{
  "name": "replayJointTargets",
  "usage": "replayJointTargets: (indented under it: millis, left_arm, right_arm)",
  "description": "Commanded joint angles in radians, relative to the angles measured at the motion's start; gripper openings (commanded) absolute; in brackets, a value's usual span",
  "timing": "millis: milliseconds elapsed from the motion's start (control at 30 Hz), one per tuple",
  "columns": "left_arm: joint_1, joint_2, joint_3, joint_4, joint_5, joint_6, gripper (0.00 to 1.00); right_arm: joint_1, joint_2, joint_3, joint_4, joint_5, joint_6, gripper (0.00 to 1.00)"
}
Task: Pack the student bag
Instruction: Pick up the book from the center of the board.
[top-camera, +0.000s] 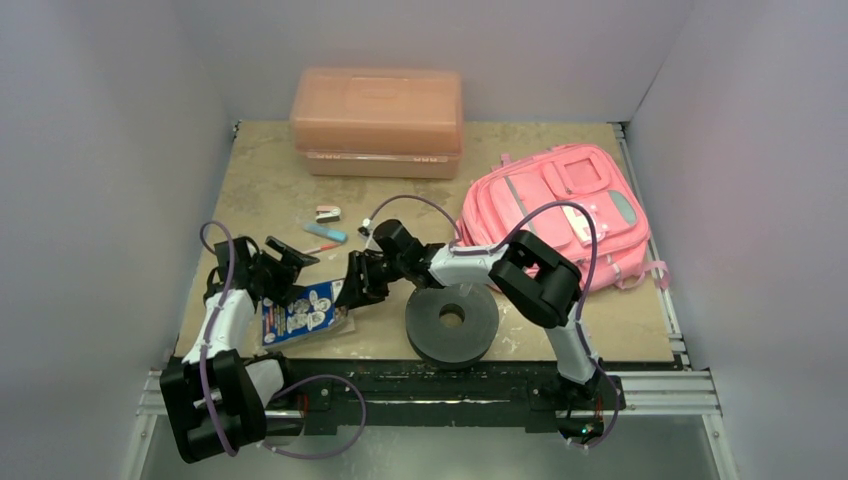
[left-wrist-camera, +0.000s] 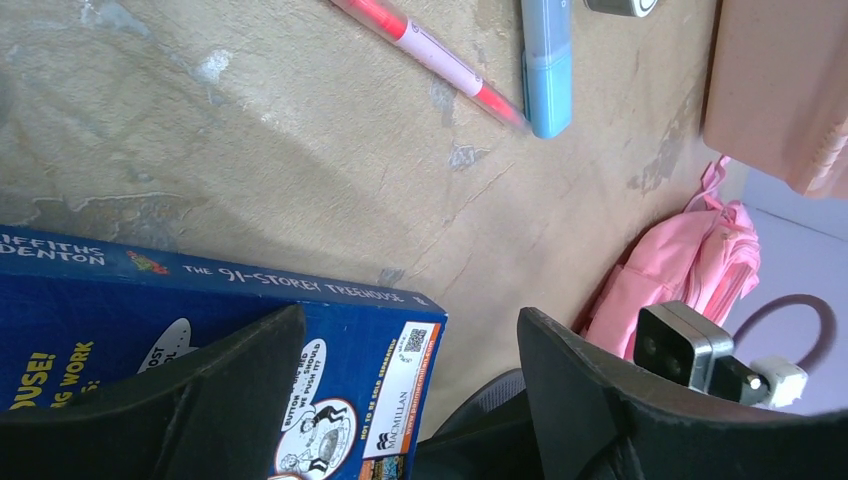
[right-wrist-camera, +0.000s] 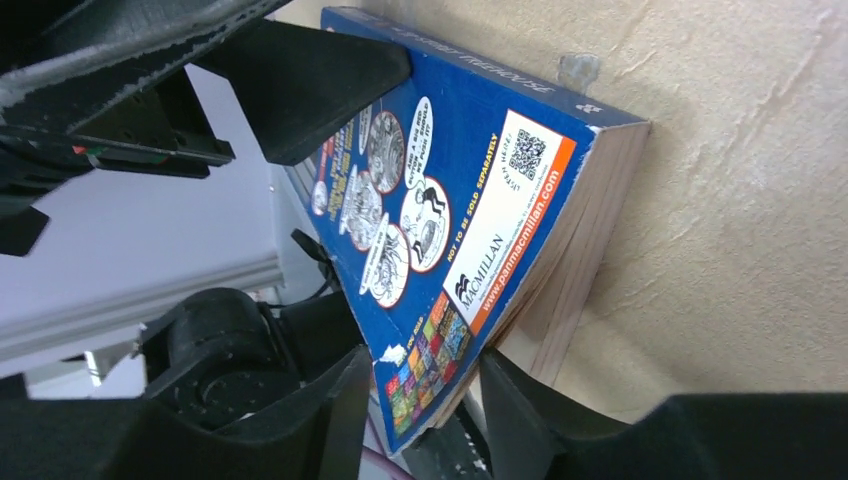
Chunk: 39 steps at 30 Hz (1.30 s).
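Right claw (right-wrist-camera: 425, 380) pinches a corner of the paperback (right-wrist-camera: 440, 190), apparently to lift it; left claw (left-wrist-camera: 410, 318), spread, braces the cover.

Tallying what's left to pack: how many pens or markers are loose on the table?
2: a pink pen and a blue marker, side by side between the book and the salmon box. Others could be hidden.
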Motion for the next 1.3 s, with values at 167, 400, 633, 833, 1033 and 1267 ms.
replayJointTargets:
  millis: [167, 400, 633, 833, 1033, 1267]
  left_arm:
    - [-0.014, 0.019, -0.068, -0.082, -0.049, 0.025, 0.79]
    - [-0.038, -0.038, -0.001, -0.117, -0.025, 0.072, 0.80]
    - [-0.043, -0.095, 0.216, -0.285, 0.072, 0.233, 0.87]
    - [-0.042, -0.123, 0.287, -0.362, 0.073, 0.265, 0.88]
    - [-0.044, -0.133, 0.181, -0.308, 0.077, 0.235, 0.88]
    - [-0.076, -0.100, 0.088, -0.218, 0.070, 0.174, 0.85]
  right_arm:
    - [-0.013, -0.001, -0.050, 0.170, 0.008, 0.211, 0.26]
    - [-0.043, -0.004, -0.045, 0.160, 0.058, 0.212, 0.00]
    - [-0.182, -0.069, -0.106, 0.196, 0.031, 0.115, 0.00]
    - [-0.278, -0.107, -0.152, 0.175, -0.012, 0.006, 0.00]
    - [-0.354, -0.142, -0.167, 0.065, -0.011, -0.122, 0.00]
    - [-0.370, -0.147, -0.093, -0.117, 0.015, -0.342, 0.02]
